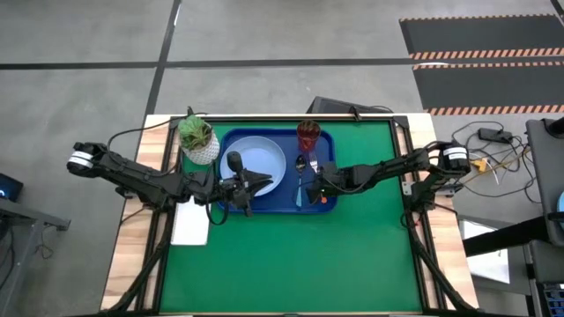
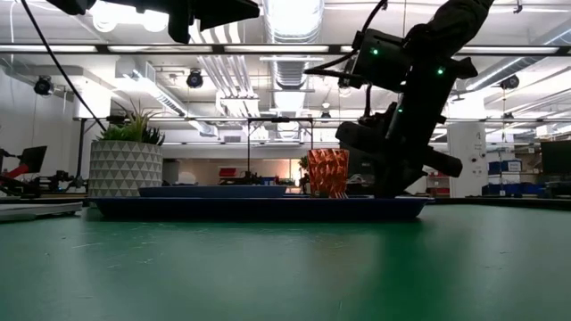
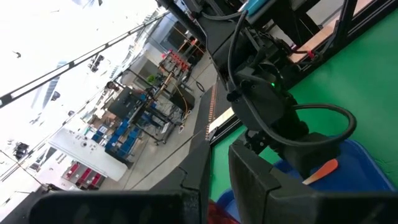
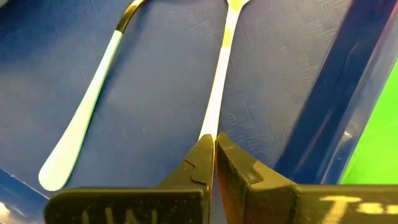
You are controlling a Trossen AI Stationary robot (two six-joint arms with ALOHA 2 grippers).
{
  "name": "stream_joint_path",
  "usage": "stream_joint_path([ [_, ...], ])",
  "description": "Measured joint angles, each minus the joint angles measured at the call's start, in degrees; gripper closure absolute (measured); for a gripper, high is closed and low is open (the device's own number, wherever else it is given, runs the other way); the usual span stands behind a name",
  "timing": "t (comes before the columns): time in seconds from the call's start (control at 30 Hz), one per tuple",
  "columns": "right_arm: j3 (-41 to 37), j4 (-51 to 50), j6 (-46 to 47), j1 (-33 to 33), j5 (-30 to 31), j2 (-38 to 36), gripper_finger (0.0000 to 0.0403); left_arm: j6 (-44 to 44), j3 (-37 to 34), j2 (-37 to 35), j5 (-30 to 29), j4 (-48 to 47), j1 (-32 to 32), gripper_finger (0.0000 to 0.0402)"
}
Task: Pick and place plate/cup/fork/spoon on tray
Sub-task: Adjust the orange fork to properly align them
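Fork (image 4: 217, 93) is judged the piece in hand: a thin, stiff, light strip of metal lying flat on the tray (image 1: 231, 204) floor, likely slippery and best taken across its narrow handle, where the right gripper (image 4: 214, 152) is seen pinched on it with the fingers all but touching.

Going from left to right in the high view, the white pot with a green plant (image 1: 198, 138) stands just beside the tray's far left corner. The left gripper (image 1: 249, 186) is held over the plate (image 1: 264, 158), which rests in the tray's left half; whether its jaws are parted cannot be told. The spoon (image 4: 87, 118) lies flat next, alongside the fork and slightly apart from it, so a sideways slide could be expected to nudge it. The cup (image 1: 308, 134) stands upright at the far right corner, near the utensils' heads, and is judged light and easily tipped. The tray's raised rim (image 4: 336, 112) runs close along the fork's right.
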Motion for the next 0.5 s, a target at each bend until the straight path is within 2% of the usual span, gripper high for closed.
stream_joint_path([
  [0.5,0.0,3.84,1.87,2.78,-1.51,0.13,0.0394,0.0,0.15,0.0,0.0,0.02,0.0,0.0362],
])
